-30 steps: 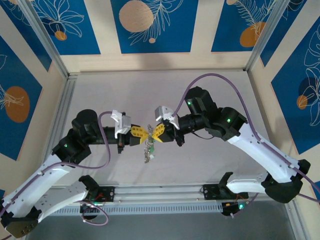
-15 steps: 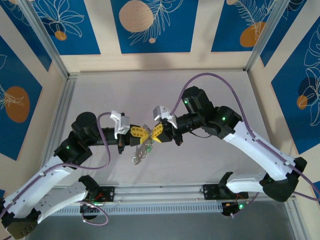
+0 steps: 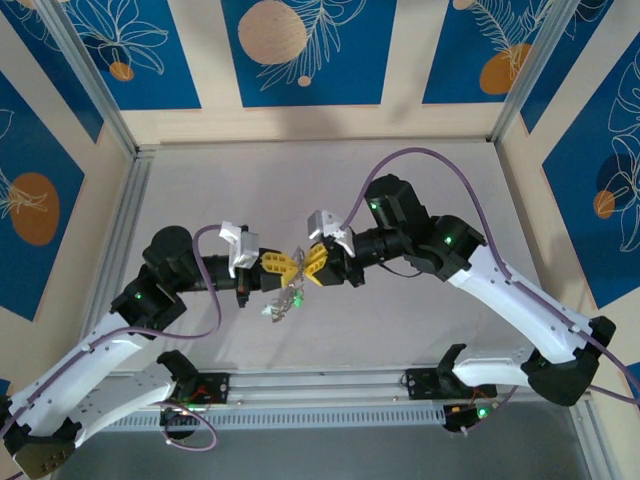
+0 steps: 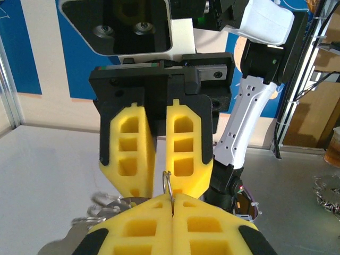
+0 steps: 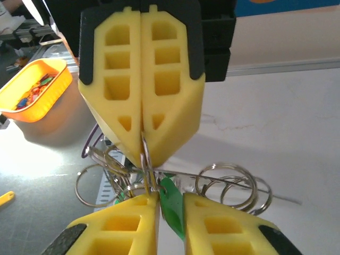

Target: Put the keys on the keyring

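**A:** Where is the work held, and by what?

**B:** The thin silvery wire keyring [image 5: 144, 154] is pinched between the closed yellow fingers of the left hand [image 3: 290, 268], over the pale grey desk [image 3: 420, 310]. The small silvery-grey metal keys [image 3: 280, 303] are seen hanging in a loose bunch where the two hands meet tip to tip.

**A:** And the right hand?

**B:** The right hand [image 3: 310, 268] is set narrow, and the bright green key tag [image 5: 171, 204] lies in the slit between its fingers. Whether the tag is actually clamped cannot be told.

**A:** How is the bunch expected to handle?

**B:** It is judged light, hard and slippery. The wire is thin and springy, so it could be rolled or twisted out of a pinch. The hanging keys are free to swing, so the load will be shifted by any quick move.

**A:** Where should hold be taken?

**B:** The keyring is best gripped squarely across the wire, close to where a key is to be threaded. A key is best taken by its flat head, with its hole left uncovered.
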Available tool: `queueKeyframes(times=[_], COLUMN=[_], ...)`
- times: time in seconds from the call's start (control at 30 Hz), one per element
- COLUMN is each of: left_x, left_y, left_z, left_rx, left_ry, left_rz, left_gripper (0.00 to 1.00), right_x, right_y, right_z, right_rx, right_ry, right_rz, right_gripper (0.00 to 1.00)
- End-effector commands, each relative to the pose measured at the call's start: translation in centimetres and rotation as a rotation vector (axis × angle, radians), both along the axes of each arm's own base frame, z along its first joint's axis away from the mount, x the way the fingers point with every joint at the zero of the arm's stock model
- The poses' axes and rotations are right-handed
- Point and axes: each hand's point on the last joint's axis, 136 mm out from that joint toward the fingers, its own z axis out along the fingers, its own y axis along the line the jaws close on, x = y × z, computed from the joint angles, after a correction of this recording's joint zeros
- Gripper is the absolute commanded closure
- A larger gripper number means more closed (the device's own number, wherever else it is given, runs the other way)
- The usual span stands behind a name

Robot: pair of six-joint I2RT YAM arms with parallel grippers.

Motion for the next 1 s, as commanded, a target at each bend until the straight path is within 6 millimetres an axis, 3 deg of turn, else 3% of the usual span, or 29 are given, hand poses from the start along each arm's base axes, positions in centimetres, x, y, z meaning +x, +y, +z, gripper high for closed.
queueKeyframes(times=[0.0, 0.17, 0.4, 0.97], left_x=[-1.5, -1.5, -1.9, -2.1], left_y=[0.7, 0.7, 0.3, 0.3], left_z=[2.7, 2.7, 2.8, 2.9], left_rx=[-0.067, -0.064, -0.065, -0.075], left_ry=[-0.086, -0.085, -0.065, -0.072], left_rz=[-0.033, -0.038, -0.08, -0.09], left_gripper=[1.0, 1.0, 1.0, 1.0], right_x=[0.3, -0.2, -0.8, -2.3], right_y=[-1.1, -2.5, -1.8, 0.0], right_z=[1.6, 3.8, 4.7, 2.6], right_rx=[0.062, 0.137, 0.182, 0.147], right_ry=[-0.079, -0.137, -0.12, 0.001], right_rz=[-0.065, -0.098, -0.04, 0.107], right_gripper=[0.77, 0.75, 0.72, 0.74])
